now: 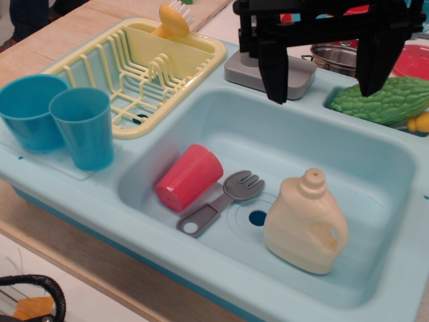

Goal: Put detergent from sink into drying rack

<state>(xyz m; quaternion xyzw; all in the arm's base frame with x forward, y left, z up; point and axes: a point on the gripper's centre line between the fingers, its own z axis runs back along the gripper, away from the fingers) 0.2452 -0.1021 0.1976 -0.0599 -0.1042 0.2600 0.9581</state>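
The cream-beige detergent jug (305, 223) stands upright in the light-blue sink (375, 154), right of the dark drain hole (257, 218), its loop handle facing right. The pale-yellow drying rack (137, 67) sits on the counter at the upper left, behind the sink's left edge. My black gripper (324, 86) hangs open and empty above the sink's far rim, well above and behind the jug, its two fingers (273, 74) spread wide apart.
A red cup (189, 177) lies on its side in the sink beside a grey fork (221, 201). Two blue cups (57, 121) stand left of the rack. A yellow utensil (173, 23) sticks out of the rack. A green vegetable (382, 100), a metal pot (334, 59) and a grey faucet base (268, 75) lie behind.
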